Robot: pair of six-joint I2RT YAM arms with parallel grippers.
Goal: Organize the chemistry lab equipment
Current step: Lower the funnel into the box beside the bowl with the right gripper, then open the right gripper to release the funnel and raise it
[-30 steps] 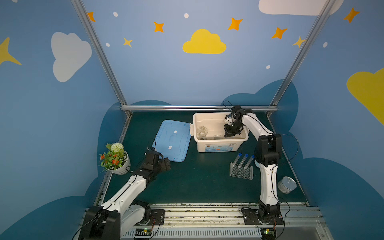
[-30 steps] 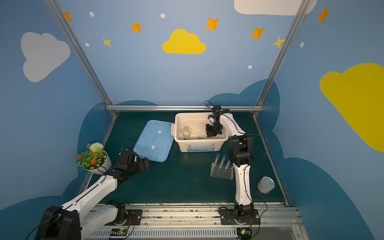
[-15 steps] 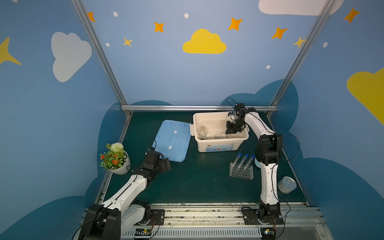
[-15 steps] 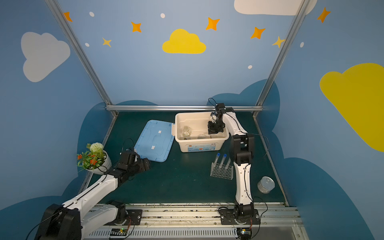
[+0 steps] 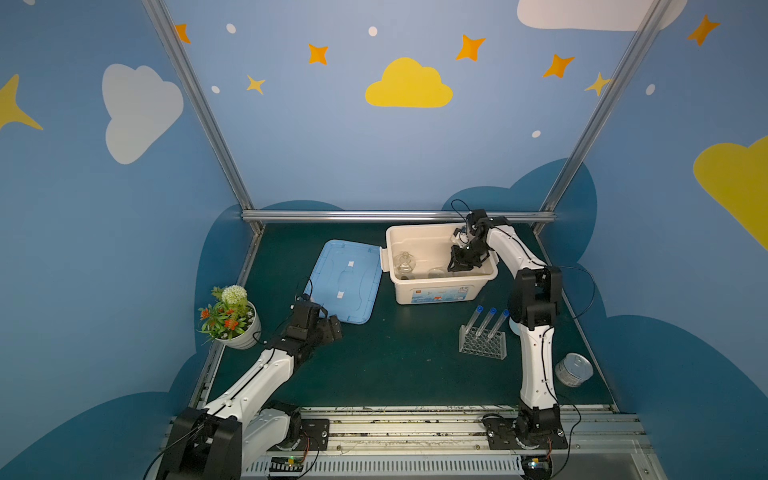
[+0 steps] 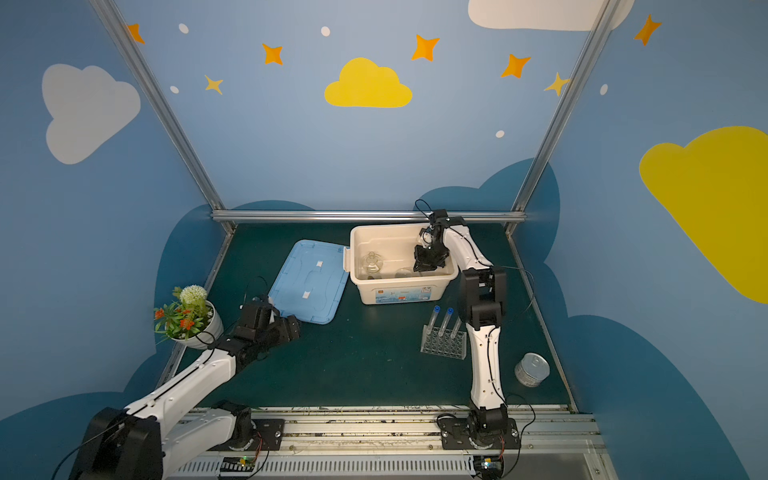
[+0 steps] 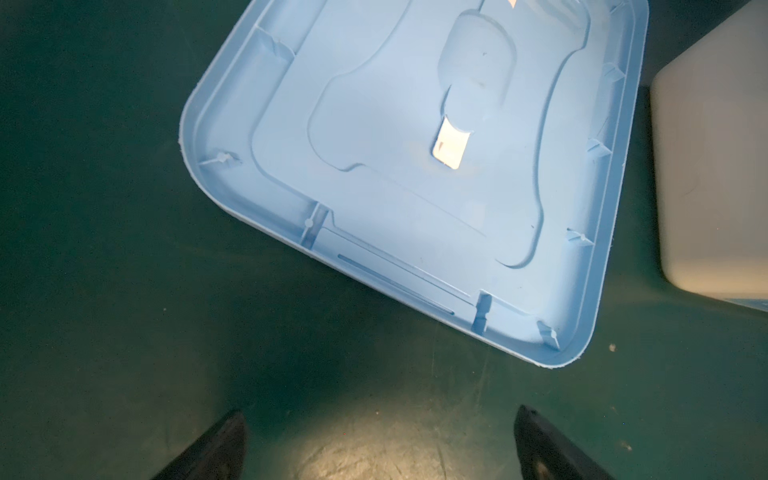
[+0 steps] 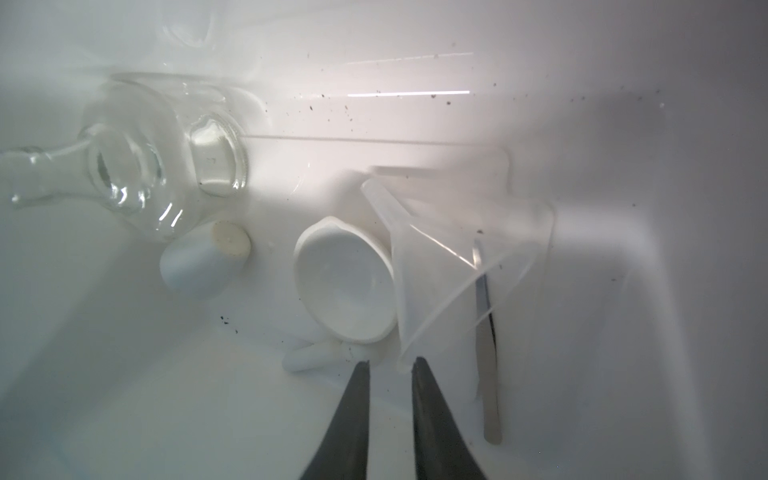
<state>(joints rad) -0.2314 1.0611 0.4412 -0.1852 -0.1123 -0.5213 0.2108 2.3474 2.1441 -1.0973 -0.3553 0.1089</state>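
Your right hand [image 8: 390, 362] sits in the cream plastic bin [image 5: 440, 291], fingers barely apart by the clear plastic funnel [image 8: 449, 270]; left hand [image 7: 379, 411] spread wide.

We saw blue walls [image 5: 332, 145] on three sides, painted with a yellow cloud [image 5: 408, 85], white clouds [image 5: 139, 110], orange stars [image 5: 470, 47] and small white dots [image 5: 372, 31]; darker blue cloud shapes [image 5: 519, 195] ran along their foot. Two aluminium posts [image 5: 203, 112] leaned up from the back corners, joined low by a silver crossbar [image 5: 374, 216]. The tabletop [image 5: 395, 365] was dark green and matte. A metal rail [image 5: 415, 428] edged its front. The light was even, with only soft shadows.
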